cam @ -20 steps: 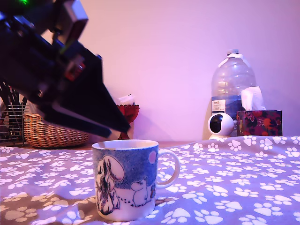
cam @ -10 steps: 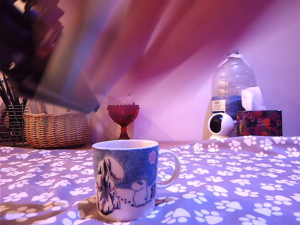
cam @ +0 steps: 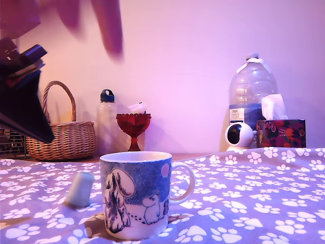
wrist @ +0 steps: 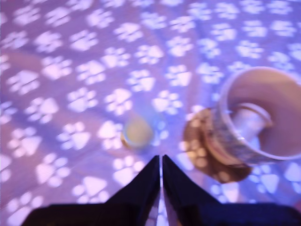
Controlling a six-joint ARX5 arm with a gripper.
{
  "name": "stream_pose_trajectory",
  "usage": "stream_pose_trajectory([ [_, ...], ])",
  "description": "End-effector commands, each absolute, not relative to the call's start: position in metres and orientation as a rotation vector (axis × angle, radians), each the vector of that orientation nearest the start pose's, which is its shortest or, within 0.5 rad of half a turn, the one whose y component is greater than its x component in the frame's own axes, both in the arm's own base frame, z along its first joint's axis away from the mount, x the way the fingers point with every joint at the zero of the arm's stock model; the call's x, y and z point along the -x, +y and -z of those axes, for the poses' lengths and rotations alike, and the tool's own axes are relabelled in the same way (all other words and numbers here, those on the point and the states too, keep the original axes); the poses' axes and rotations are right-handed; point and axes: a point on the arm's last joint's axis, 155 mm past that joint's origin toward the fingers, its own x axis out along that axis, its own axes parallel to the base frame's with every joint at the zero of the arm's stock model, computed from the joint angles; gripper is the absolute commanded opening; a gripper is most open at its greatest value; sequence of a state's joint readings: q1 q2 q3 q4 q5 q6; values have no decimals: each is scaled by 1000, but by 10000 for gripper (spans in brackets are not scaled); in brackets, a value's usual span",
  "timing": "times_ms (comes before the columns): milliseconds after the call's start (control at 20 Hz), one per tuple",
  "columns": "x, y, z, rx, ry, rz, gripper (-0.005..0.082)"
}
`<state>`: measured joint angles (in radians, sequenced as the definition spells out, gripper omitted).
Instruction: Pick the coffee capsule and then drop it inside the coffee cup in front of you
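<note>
Coffee capsule (cam: 80, 188): small pale tapered pod, tilted on the paw-print cloth, lower left of the exterior view, just beside the cup, apart from it.

Coffee cup (cam: 138, 193): blue mug, white handle and interior, cartoon creatures, pink dot; upright, bottom centre.

Coffee capsule (cam: 80, 188) on paw-print cloth (cam: 254, 203), just beside coffee cup (cam: 137, 193), exterior view's left; gripper raised far left.

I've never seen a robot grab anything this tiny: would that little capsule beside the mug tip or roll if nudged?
Probably. The capsule looks small and light, tilted on soft-looking cloth, so a nudge may topple it. Its tapered round shape would likely roll in a curve. The gripper, shut above it, must open first.
</note>
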<state>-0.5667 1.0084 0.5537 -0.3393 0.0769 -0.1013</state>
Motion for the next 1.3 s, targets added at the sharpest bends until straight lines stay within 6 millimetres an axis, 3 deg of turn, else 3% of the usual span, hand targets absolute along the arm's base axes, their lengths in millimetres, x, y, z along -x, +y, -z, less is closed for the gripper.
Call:
stream_pose_trajectory([
  [0, -250, -174, -100, -90, 790, 563, 1],
  [250, -259, -179, -111, -2, 755, 539, 1],
  [500, -255, -186, -112, 14, 758, 569, 2],
  [650, -257, -187, -114, 114, 778, 531, 28],
  [700, -257, -187, -114, 137, 783, 523, 106],
  [850, -253, -194, -116, 193, 801, 543, 537],
  [900, -253, -194, -116, 216, 808, 536, 607],
  [1250, -258, -190, -117, 287, 815, 472, 618],
])
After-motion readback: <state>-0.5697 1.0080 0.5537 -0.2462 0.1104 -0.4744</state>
